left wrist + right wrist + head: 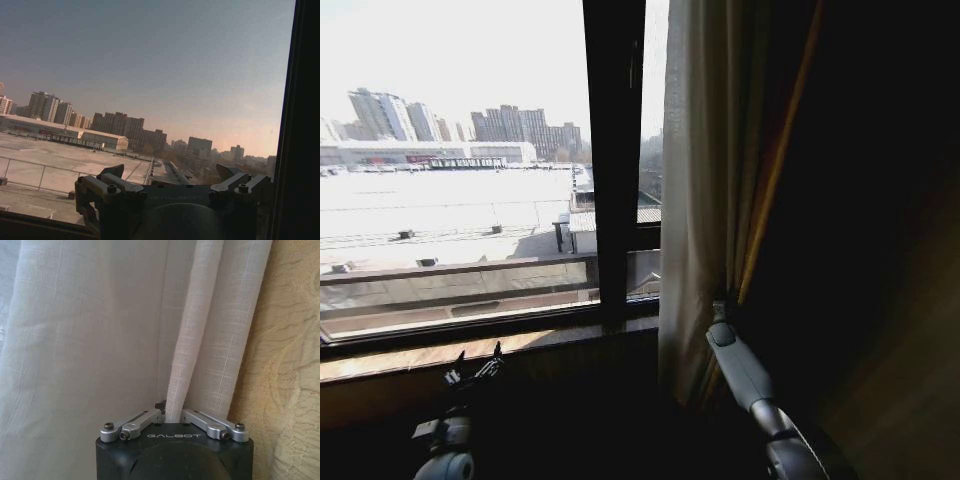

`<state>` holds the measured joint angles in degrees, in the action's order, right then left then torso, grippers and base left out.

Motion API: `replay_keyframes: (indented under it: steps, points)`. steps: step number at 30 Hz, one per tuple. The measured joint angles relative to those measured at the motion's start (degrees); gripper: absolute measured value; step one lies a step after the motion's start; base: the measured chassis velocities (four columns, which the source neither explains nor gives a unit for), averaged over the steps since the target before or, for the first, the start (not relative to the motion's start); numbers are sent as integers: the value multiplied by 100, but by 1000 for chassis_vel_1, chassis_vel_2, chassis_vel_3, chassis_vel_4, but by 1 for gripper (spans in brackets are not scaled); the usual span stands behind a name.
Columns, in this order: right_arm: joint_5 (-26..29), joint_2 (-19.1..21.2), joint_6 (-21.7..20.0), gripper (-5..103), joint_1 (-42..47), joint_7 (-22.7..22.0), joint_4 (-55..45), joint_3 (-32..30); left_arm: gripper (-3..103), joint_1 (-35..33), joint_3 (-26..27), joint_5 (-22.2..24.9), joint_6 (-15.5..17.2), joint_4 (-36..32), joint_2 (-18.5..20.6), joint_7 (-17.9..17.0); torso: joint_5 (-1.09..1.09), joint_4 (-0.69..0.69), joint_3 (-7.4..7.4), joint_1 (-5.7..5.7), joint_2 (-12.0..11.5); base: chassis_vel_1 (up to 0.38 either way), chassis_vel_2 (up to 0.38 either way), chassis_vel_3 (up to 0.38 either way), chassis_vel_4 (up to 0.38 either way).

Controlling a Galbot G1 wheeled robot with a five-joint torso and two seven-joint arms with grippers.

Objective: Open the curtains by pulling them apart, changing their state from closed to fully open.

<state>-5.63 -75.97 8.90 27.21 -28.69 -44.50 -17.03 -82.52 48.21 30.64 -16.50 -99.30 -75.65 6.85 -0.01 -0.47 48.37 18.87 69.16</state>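
The sheer cream curtains point(698, 180) hang bunched in pleats right of the window's dark centre post. My right gripper point(720, 308) reaches up to their lower part. In the right wrist view its jaws are drawn together on one narrow pleat point(200, 340) of the curtains point(90, 340), which rises from the right gripper point(170, 409). My left gripper point(475, 368) sits low at the left, just under the window sill. It points out at the glass, and in its wrist view the left gripper point(172, 175) is open with nothing between its fingers point(114, 172).
A dark brown drape point(860, 200) covers the right side behind the sheer fabric, showing tan and textured point(295, 365) close up. The wooden sill point(440, 352) runs below the bare glass point(450, 150). The dark window post point(615, 150) stands between the two panes.
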Motion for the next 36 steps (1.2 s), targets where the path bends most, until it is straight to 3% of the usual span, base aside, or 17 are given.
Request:
replay_keyframes:
  steps: [1, 5, 8, 11, 13, 16, 20, 24, 27, 30, 36]
  points:
    - [130, 16, 0, -3, 111, 102, -181, 131, 100, 0, 0, 0, 0, 0, 0, 0, 0, 1, 0, 0, 0, 0, 0, 0, 0]
    - [481, 112, -31, 7, 391, 439, -733, 463, 100, 0, 0, 0, 0, 0, 0, 0, 0, 1, 0, 0, 0, 0, 0, 0, 0]
    - [944, 359, -217, 24, 727, 1045, -1535, 764, 100, 0, 0, 0, 0, 0, 0, 0, -1, 1, 0, 0, 0, 0, 0, 0, 0]
    - [1224, 493, -359, 29, 886, 1332, -1927, 845, 100, 0, 0, 0, 0, 0, 0, 0, 0, 0, 0, 0, 0, 0, 0, 0, 0]
    - [1640, 708, -472, 39, 1137, 1825, -2414, 882, 100, 0, 0, 0, 0, 0, 0, 0, 0, 1, -1, 0, 0, 0, 0, 0, 0]
    - [1718, 794, -473, 45, 1246, 2010, -2559, 859, 100, 0, 0, 0, 0, 0, 0, 0, 0, 1, 0, 0, 0, 0, 0, 0, 0]
    - [2282, 1189, -713, 67, 1882, 2553, -3353, 689, 100, 0, 0, 0, 0, 0, 0, 0, 1, -1, 0, 0, 0, 0, 0, 0, 0]
    - [2642, 1343, -864, 78, 2272, 2684, -3819, 548, 100, 0, 0, 0, 0, 0, 0, 1, 0, -1, -1, 0, 0, 0, 0, 0, 0]
    - [2698, 1394, -845, 94, 2477, 2747, -3993, 421, 100, 0, 0, 0, 0, 0, 0, 0, 0, 0, -1, -1, 0, 0, 0, 0, 0]
    - [2663, 1392, -713, 99, 2529, 2772, -4001, 368, 100, 0, 0, 0, 0, 0, 0, 0, 0, 0, 0, 0, 0, 0, 0, 0, 0]
    - [2587, 1370, -612, 100, 2542, 2768, -3979, 342, 100, 0, 0, 0, 0, 0, 0, 0, 0, 0, -1, 0, 0, 0, 0, 0, 0]
